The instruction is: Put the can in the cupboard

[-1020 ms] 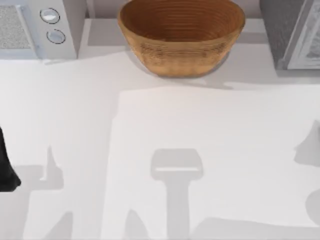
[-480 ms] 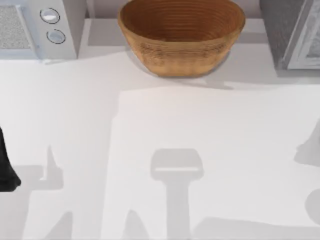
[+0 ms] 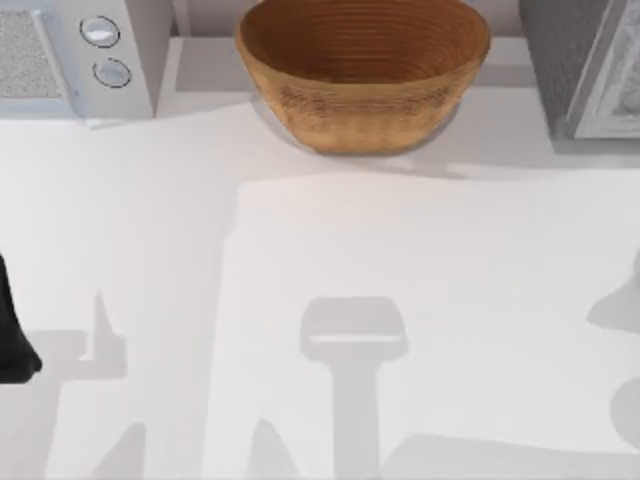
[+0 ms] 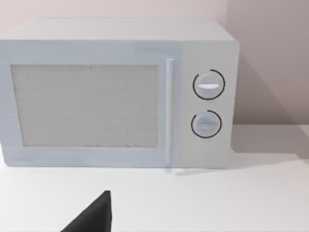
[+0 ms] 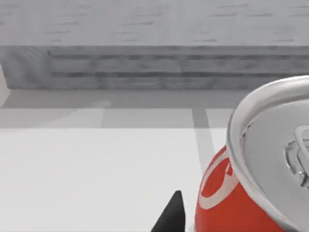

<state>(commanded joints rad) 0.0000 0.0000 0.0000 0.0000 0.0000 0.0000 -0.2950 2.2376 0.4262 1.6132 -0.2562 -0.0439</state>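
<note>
I am on the carry step, or the very start of it. The can (image 5: 227, 203) sits hard up against my right gripper (image 5: 171, 217), upright, lid towards the wrist camera and red side just beside the gripper's dark tip. I cannot tell whether the gripper is clenched on the can or merely alongside it, because the contact itself is hidden. The cupboard (image 5: 154, 67) lies straight ahead of the gripper and well apart from it, across bare table (image 5: 96, 169).

If the hold is good, the next move calls for a level advance towards the cupboard with the can kept upright. It must go high enough to clear the cupboard's lower edge, and release should come only once the can is inside. If the hold is not made, I must close on the can first.

My left gripper (image 4: 91, 217) is parked facing the microwave (image 4: 116, 96), and I cannot tell its grip either.

Against a second ago, the right arm's shadow on the table's right side in the top view has hardly moved. The left arm (image 3: 15, 330) and the basket (image 3: 362, 70) have not shifted.
</note>
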